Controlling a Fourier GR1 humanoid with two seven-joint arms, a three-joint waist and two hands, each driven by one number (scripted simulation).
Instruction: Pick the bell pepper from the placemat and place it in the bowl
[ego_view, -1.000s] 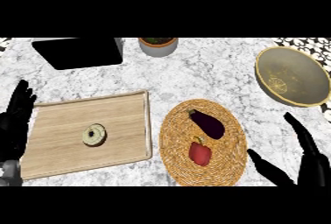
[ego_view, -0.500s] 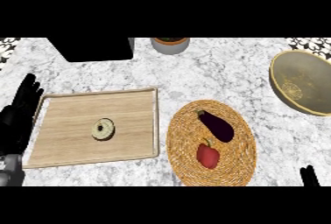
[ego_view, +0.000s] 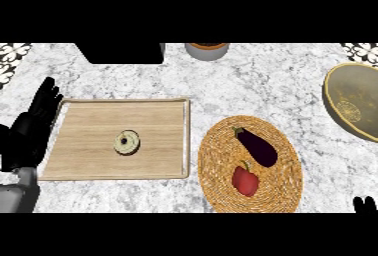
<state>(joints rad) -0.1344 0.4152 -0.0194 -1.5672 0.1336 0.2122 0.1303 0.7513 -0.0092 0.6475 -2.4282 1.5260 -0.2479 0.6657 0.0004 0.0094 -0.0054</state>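
Left hand (ego_view: 31, 132): released, fingers straight, resting at the view's left edge beside the wooden board (ego_view: 88, 145). Right hand (ego_view: 364, 204): only a sliver shows at the lower right edge, so released or clenched cannot be told. Bell pepper (ego_view: 246, 181): on the woven placemat (ego_view: 218, 165), left of the right hand, next to an eggplant (ego_view: 257, 146). Bowl (ego_view: 358, 107): on the worktop (ego_view: 258, 85) beyond the right hand.

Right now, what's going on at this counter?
Neither hand is on the bell pepper: it lies on the woven placemat beside the eggplant, not yet picked up. The bowl waits at the right edge. The left hand rests open at the left edge, by the wooden board; only a sliver of the right hand shows in the lower right corner.
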